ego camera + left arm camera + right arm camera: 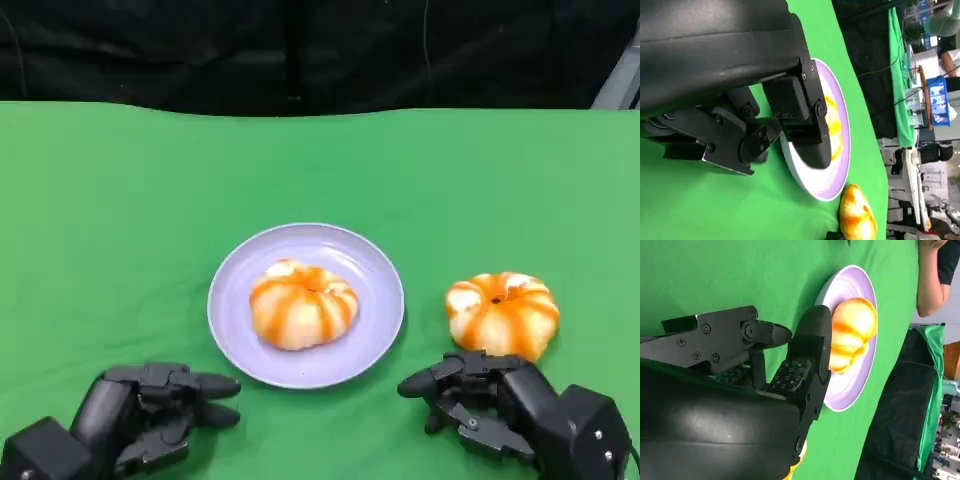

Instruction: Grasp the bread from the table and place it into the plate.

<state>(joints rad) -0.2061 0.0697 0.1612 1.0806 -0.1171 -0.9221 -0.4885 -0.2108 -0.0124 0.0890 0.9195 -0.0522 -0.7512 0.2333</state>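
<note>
Our left hand (150, 405) sits at 7 o'clock of the plate (232, 330), fingers apart, holding nothing. One bun (302, 304) already lies in the plate. The bread (502, 313) left to move rests on the cloth at the plate's 3 o'clock. Our right hand (480, 395) waits empty just beside it, fingers partly open. We judge the bread light and soft, so we would cup its sides gently.

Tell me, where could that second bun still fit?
The plate keeps only a bare rim around its bread. Green cloth lies free behind the plate and left of it. It's crowded at right, where the right hand sits beside the other bread.
</note>
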